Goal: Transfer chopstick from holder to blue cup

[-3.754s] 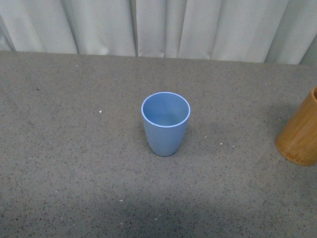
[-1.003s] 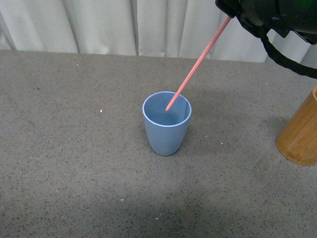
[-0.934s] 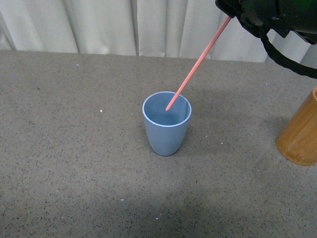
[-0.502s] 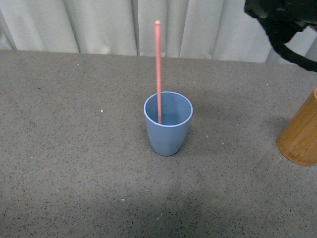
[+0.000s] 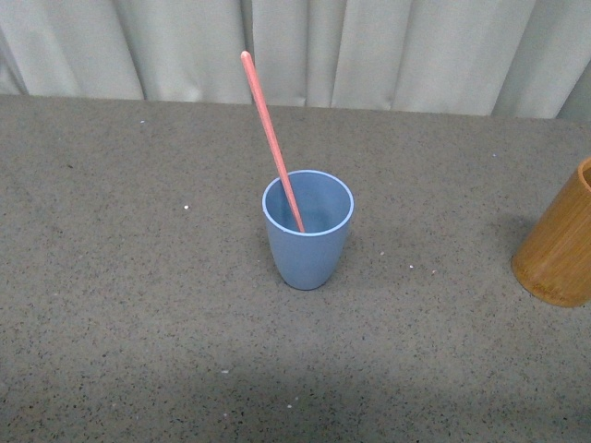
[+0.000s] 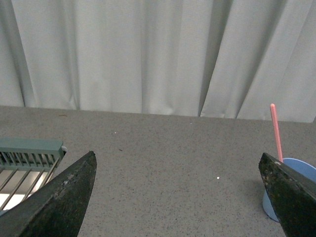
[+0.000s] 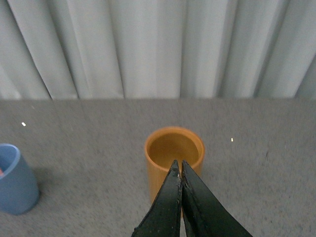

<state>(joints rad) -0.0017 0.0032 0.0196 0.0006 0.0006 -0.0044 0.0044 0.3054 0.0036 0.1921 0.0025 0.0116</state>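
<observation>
From my end one salmon-pink chopstick (image 5: 272,138) leans inside the light blue plastic tumbler (image 5: 308,231), the orange-brown wooden holder (image 7: 174,157) looks empty, right fingers (image 7: 178,183) pressed together, left fingers (image 6: 54,202) spread, so I'd call it basically done.

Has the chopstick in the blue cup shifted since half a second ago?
Yes. The chopstick stood nearly upright in the blue cup; now its top leans left, lower end still inside.

— Where is the chopstick (image 5: 272,138)?
— One salmon-pink stick stands in the blue cup (image 5: 307,249), tip inside, leaning up to the left.
— And the holder (image 5: 560,244)?
— Upright orange-brown cylinder, well apart at the table's right edge; it looks empty from above.
</observation>
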